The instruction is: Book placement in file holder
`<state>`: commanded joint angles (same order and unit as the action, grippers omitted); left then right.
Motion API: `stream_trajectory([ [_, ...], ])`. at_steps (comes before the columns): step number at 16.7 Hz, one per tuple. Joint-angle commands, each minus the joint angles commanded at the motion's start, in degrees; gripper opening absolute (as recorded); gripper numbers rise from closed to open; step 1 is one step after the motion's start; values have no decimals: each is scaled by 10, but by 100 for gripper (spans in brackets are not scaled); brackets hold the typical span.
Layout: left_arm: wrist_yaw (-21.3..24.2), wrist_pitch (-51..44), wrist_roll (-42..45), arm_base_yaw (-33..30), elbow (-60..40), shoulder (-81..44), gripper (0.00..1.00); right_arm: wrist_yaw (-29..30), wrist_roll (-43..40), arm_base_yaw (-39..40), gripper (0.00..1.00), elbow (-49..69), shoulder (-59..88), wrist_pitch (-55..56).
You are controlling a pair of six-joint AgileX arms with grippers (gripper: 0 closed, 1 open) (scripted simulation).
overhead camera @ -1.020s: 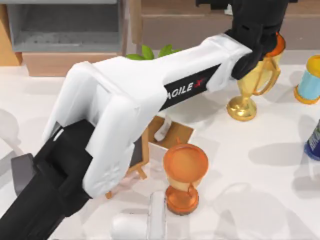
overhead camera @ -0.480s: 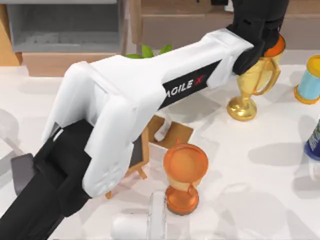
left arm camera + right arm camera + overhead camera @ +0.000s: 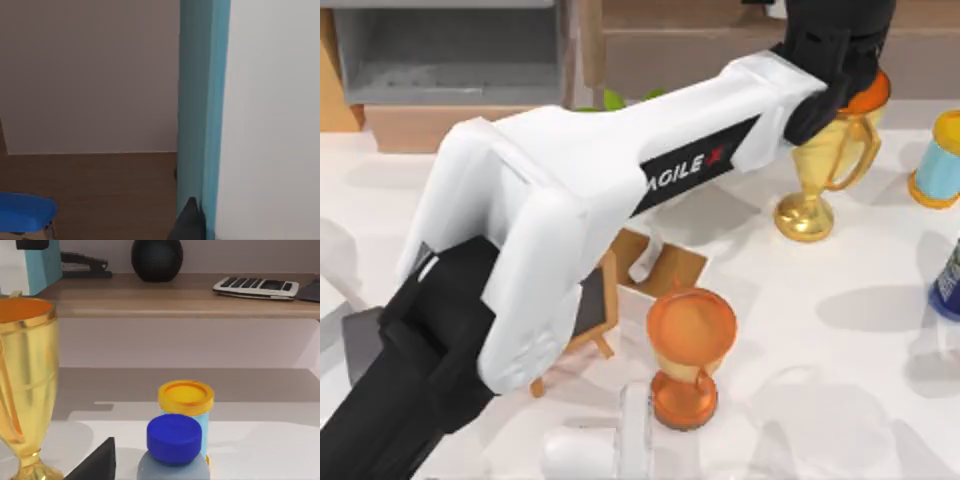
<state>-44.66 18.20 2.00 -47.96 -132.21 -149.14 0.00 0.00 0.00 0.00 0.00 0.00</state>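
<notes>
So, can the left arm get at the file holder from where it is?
Probably yes. The left gripper, apparently clamping the book, is at the table's far right by the gold trophy. The file holder sits far left with its open inside unblocked. The arm must swing across clear of the trophy.

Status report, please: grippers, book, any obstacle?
Left gripper high by the wooden shelf, holding the book. File holder far left. Gold trophy beneath the left arm. Right gripper parked.
</notes>
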Motion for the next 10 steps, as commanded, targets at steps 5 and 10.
stream_trajectory([
  [5, 17, 1, 109, -1, 140, 106, 0, 0, 0, 0, 100, 0, 0, 0],
  [10, 48, 15, 278, -14, 374, 274, 0, 0, 0, 0, 100, 0, 0, 0],
])
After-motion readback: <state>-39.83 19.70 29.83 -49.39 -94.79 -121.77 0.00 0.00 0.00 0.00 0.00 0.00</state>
